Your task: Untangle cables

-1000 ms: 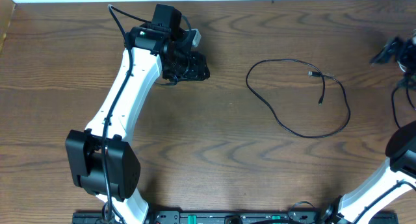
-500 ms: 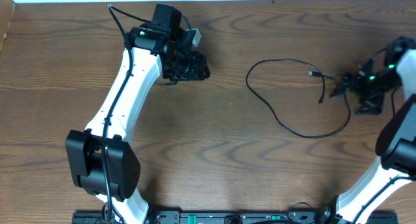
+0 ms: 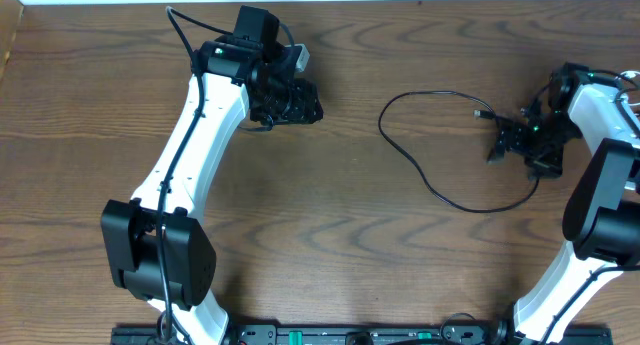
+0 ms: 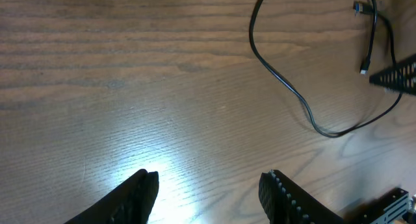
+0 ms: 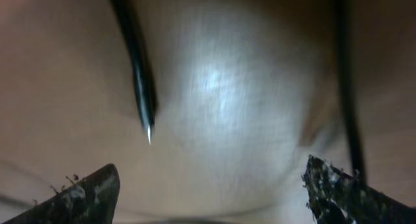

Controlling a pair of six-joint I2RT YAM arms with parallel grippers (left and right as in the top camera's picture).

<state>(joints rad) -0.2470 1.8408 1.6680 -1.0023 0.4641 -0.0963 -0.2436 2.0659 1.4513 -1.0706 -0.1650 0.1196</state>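
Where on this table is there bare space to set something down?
Bare tabletop spans the middle, between the left arm and the black cable, and the far-left side beyond that arm. Crowded at the cable's right edge, where the right hand sits over one cable end.
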